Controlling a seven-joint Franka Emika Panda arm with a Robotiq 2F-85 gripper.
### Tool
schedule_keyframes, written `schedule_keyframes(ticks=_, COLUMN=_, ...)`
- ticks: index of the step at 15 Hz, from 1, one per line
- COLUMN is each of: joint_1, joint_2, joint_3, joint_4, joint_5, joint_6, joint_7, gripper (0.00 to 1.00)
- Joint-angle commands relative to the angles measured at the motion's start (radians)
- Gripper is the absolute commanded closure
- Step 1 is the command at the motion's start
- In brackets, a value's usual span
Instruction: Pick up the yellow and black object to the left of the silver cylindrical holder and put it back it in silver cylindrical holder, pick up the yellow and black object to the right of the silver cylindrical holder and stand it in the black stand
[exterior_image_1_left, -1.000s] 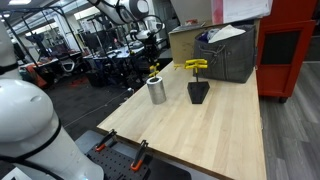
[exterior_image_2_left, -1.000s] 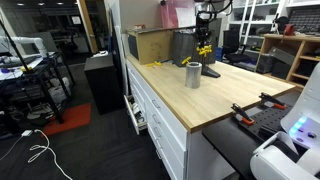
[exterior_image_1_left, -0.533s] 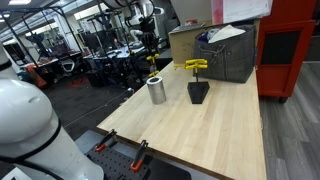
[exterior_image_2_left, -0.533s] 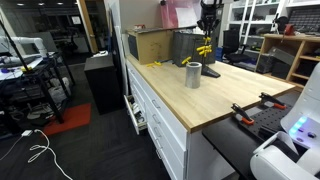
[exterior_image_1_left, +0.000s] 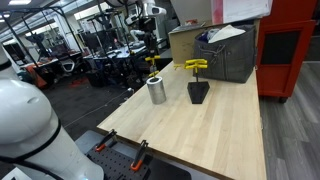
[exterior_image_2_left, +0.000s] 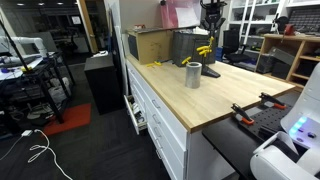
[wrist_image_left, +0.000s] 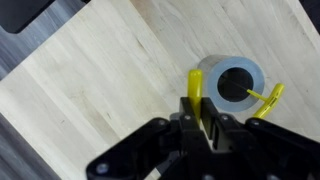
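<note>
While the arm reaches out over the wooden table (exterior_image_1_left: 200, 135), the gripper (exterior_image_1_left: 152, 48) hangs above and to one side of the silver cup (exterior_image_1_left: 157, 90), well clear of its rim. It's clenched on the small yellow tool (exterior_image_1_left: 153, 63), which dangles below the fingers to one side of the cup without touching it. Looking down from the wrist view, the tool (wrist_image_left: 195, 86) is pinched between the dark fingers. It lines up with the edge of the cup (wrist_image_left: 238, 85) rather than the middle of the dark opening. There's a second yellow bit (wrist_image_left: 266, 97) at the cup's opposite rim, with a thin stem pointing into the mouth. I can't tell what it belongs to. Just beside the cup stands the black stand (exterior_image_1_left: 198, 92), upright on the wood and apart from the cup. The longer yellow tool (exterior_image_1_left: 195, 65) is perched on top of it, its bar lying level. Behind the cup, towards the back of the table, sit a grey crate (exterior_image_1_left: 228, 58) and a cardboard box (exterior_image_1_left: 185, 42). In an exterior view the gripper (exterior_image_2_left: 208, 35) again hangs above and to one side of the cup (exterior_image_2_left: 192, 75).
</note>
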Motion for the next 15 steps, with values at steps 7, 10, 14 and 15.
schedule_keyframes(ticks=7, joint_1=-0.021, joint_2=0.187, joint_3=-0.054, joint_4=0.106, joint_5=0.019, joint_6=-0.028, joint_7=0.241, gripper=0.96)
schedule_keyframes(ticks=10, joint_1=-0.030, joint_2=0.241, joint_3=-0.076, joint_4=0.147, joint_5=0.023, joint_6=-0.020, joint_7=0.266, gripper=0.96)
schedule_keyframes(ticks=14, joint_1=-0.031, joint_2=0.309, joint_3=-0.110, joint_4=0.224, joint_5=-0.006, joint_6=-0.024, joint_7=0.340, gripper=0.96)
schedule_keyframes(ticks=15, joint_1=-0.031, joint_2=0.317, joint_3=-0.117, joint_4=0.240, joint_5=-0.005, joint_6=-0.022, joint_7=0.361, gripper=0.96)
